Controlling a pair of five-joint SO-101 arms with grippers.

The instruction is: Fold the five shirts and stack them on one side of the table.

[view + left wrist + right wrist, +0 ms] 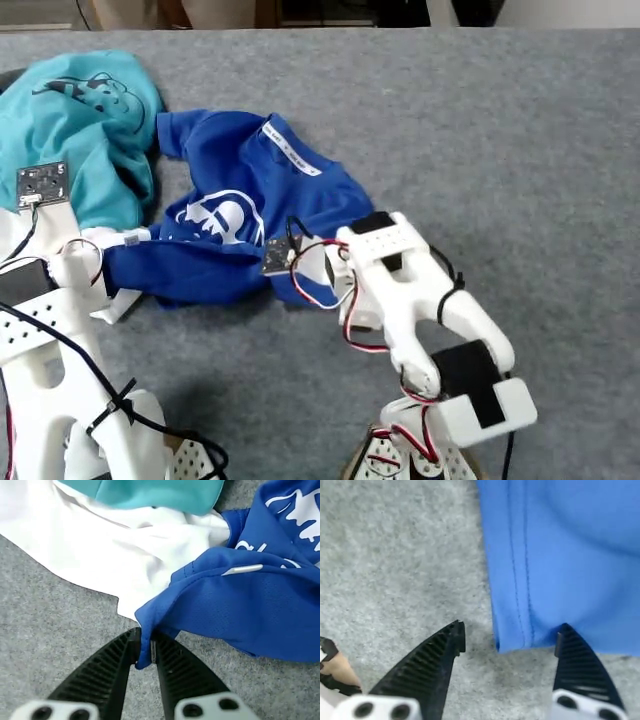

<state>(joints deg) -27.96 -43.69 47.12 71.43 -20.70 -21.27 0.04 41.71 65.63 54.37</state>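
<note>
High view: blue shirt [250, 215] lies crumpled left of the table [520, 150] centre, with teal shirt [85, 120] bunched at the far left corner; none is folded and there is no stack. Left wrist view: left gripper [145, 639] pinches a blue hem corner beside a white shirt [100, 545]. Right wrist view: right gripper [512, 632] is spread astride another blue hem corner. Judged: first fold barely begun.

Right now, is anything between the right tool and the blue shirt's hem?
Nothing visible. The right tool is open, its jaws standing on either side of the blue shirt hem corner, which lies flat on the grey table.
</note>
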